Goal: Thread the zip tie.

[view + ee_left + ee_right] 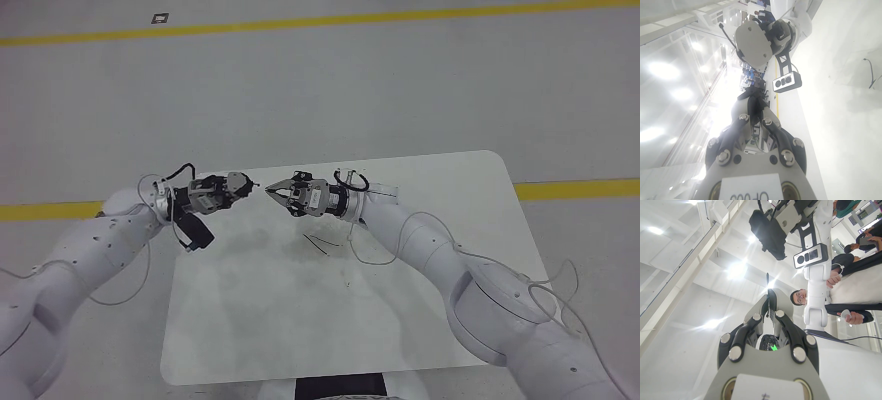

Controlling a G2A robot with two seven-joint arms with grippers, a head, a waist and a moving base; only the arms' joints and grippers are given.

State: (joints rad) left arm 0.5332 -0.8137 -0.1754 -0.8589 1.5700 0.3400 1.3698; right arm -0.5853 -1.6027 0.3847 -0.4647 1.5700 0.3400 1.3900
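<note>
Both arms are held above the white table (440, 310), w/ the grippers tip to tip over its far part, close together; contact btwn them can't be made out. The R gripper (272, 188) is closed narrow on a black zip tie (768, 281). In the R wrist view the strap is pinched btwn the two fingers (780, 306) and sticks out past the tips. In the L wrist view the same tie is seen projecting at a slant from that gripper, w/ its small square head at the free end. The L gripper (753, 94) is seen w/ its fingers drawn together, the tips covered in a black wrap (751, 98). Whether anything is pinched there can't be told. In the R wrist view a thin black strip (760, 206) shows beside the wrapped tips, but what it is isn't clear. Two more zip ties lie loose and flat on the table, on the robot's side of the R gripper and touched by neither gripper. A small dark speck (348, 284) lies on the table nearer the robot; it's too small to identify.
</note>
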